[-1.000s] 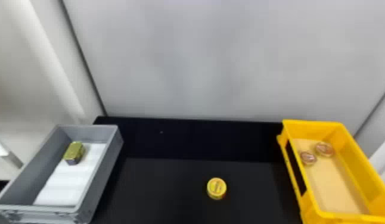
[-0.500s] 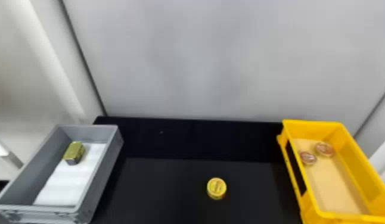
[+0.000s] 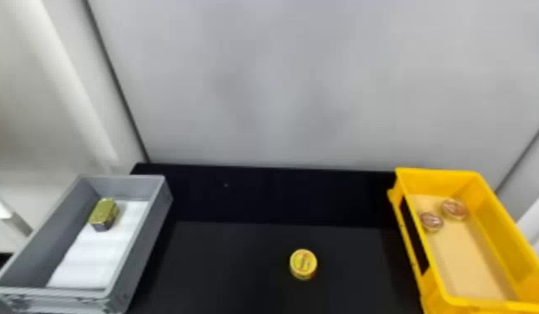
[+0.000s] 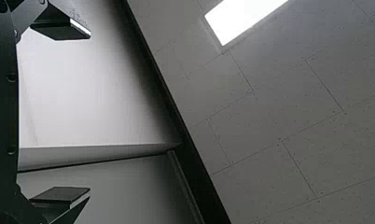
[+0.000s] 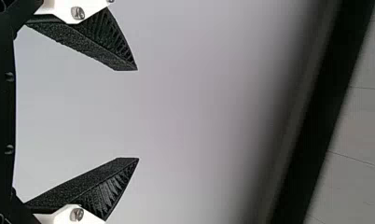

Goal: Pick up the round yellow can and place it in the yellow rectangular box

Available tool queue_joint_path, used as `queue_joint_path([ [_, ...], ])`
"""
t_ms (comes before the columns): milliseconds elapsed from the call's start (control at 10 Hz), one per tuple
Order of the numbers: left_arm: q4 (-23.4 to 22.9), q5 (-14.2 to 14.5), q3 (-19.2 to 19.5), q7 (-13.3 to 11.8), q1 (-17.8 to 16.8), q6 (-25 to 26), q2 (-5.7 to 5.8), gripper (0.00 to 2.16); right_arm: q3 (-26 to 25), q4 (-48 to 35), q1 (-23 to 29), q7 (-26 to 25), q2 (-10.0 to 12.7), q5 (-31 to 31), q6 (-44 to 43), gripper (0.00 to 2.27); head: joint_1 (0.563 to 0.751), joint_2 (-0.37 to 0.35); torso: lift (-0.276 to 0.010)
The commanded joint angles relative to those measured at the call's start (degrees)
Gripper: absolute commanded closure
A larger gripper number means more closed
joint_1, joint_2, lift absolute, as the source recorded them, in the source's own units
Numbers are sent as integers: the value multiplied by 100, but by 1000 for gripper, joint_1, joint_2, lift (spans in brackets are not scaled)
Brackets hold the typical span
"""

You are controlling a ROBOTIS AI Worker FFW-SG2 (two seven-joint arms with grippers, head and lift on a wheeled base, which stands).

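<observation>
In the head view the round yellow can (image 3: 303,264) stands on the black table, right of the middle. The yellow rectangular box (image 3: 443,288) is to its right, with two small round tins (image 3: 454,209) lying inside near its far end. My left gripper (image 4: 90,114) is open in the left wrist view, its fingers wide apart, facing wall and ceiling. In the right wrist view my right gripper (image 5: 138,114) is open too, with nothing between its fingers and a pale wall behind.
At the left of the table stands a grey box (image 3: 141,234) with a white liner and a gold-green block (image 3: 104,214) inside. A grey wall panel (image 3: 281,83) rises behind the black table (image 3: 222,267).
</observation>
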Motion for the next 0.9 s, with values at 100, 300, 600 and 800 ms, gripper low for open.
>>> queue_joint_path([
  [100, 17, 9, -33, 4, -8, 12, -38, 101, -458, 288, 418, 583, 824, 153, 2064, 84, 663, 54, -10],
  [300, 44, 18, -94, 4, -8, 12, -82, 101, -405, 745, 849, 1181, 1079, 689, 2477, 82, 663, 54, -10],
  [600, 96, 35, -182, -5, -8, 12, -134, 101, -106, 1720, 1174, 2632, 1492, 1497, 3233, 96, 663, 54, -10],
  [800, 123, 71, -182, -14, 36, 3, -134, 101, 281, 2591, 1245, 4215, 1712, 2517, 3444, 110, 663, 54, -10],
])
